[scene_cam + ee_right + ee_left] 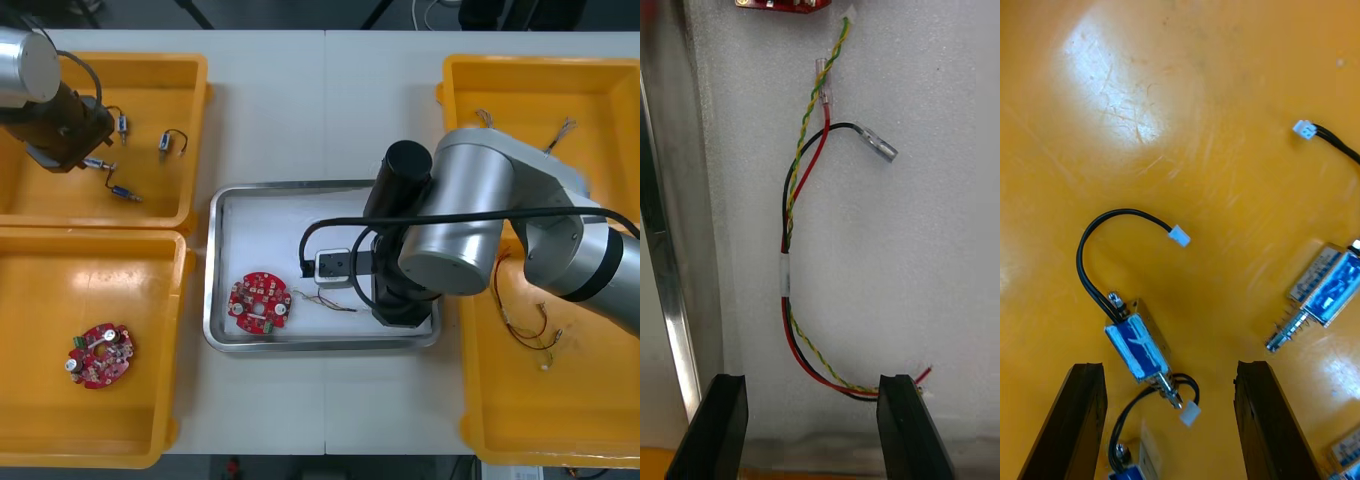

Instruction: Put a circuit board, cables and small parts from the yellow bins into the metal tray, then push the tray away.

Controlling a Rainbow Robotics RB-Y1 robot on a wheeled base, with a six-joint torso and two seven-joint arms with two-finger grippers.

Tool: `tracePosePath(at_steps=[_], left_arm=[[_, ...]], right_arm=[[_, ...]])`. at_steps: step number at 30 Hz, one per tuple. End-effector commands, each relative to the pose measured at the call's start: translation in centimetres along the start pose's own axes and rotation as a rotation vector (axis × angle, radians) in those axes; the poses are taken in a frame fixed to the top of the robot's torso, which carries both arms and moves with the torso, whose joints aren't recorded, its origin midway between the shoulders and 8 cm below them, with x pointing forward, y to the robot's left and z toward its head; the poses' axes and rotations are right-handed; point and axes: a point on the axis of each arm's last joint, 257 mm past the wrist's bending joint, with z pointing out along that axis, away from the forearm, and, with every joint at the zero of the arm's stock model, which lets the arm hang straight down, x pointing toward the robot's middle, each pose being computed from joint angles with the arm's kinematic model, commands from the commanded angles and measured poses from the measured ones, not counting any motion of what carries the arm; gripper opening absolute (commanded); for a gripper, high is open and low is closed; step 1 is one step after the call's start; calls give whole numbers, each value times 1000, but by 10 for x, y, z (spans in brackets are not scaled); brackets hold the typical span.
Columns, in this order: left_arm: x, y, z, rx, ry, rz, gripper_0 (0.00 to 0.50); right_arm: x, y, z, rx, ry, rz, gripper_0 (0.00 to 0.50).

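Where right gripper (811,379) overhangs tray (670,300), cable (786,277) (partly) hidden.

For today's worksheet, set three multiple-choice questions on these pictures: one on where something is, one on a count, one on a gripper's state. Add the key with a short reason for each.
1. Where is the right gripper?
A. Over the metal tray.
B. Over a right-hand bin.
C. Off the table.

2. How many round red circuit boards show in the front view?
A. One.
B. Two.
C. Four.

3. What state is the left gripper in?
A. Shut on a cable.
B. Shut on nothing.
C. Open.

Key:
1 A, its wrist view shows cables lying on the tray's white inside.
2 B, one in the tray, another in the near left yellow bin.
3 C, its fingers stand apart above small metal parts in the far left yellow bin.
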Motion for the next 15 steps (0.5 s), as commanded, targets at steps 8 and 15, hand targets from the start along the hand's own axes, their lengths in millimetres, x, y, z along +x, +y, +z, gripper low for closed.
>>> tracePosePath(at_steps=[8,15], left_arm=[[-10,-23,0,21,-57,90,500],[-8,-18,14,24,-59,82,500]], right_arm=[[-2,-27,-73,78,-59,127,500],[7,-43,-102,155,-135,184,500]])
